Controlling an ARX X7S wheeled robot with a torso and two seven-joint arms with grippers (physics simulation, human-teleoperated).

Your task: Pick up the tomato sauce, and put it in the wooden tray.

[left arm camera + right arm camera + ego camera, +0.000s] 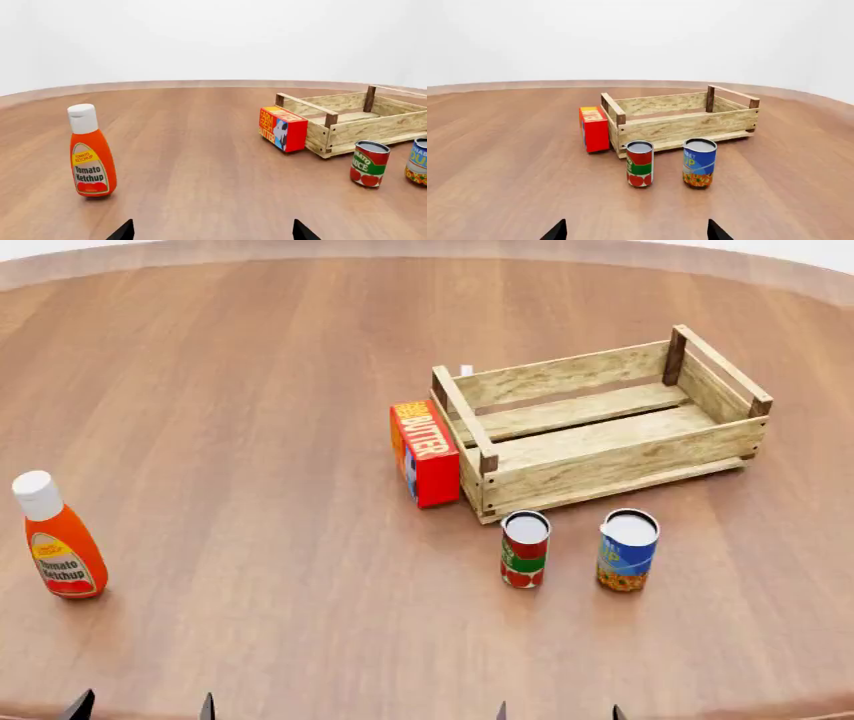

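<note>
The right gripper (636, 231) is seen only as two dark fingertips, held wide apart with nothing between them. The tomato sauce (640, 163) is found straight ahead of it, standing upright on the brown table (507, 165). A blue-and-yellow can (699, 162) is placed just beside the sauce, a little apart from it. The wooden tray (684, 120) is set farther out, behind both cans, and a red butter box (594, 128) stands against its short end; whether they touch cannot quite be told.

The left gripper (212, 232) is also spread open and holds nothing. A ketchup bottle (90, 152) is seen ahead of it on its left side, well apart from the cans. The sauce is seen far off to its right.
</note>
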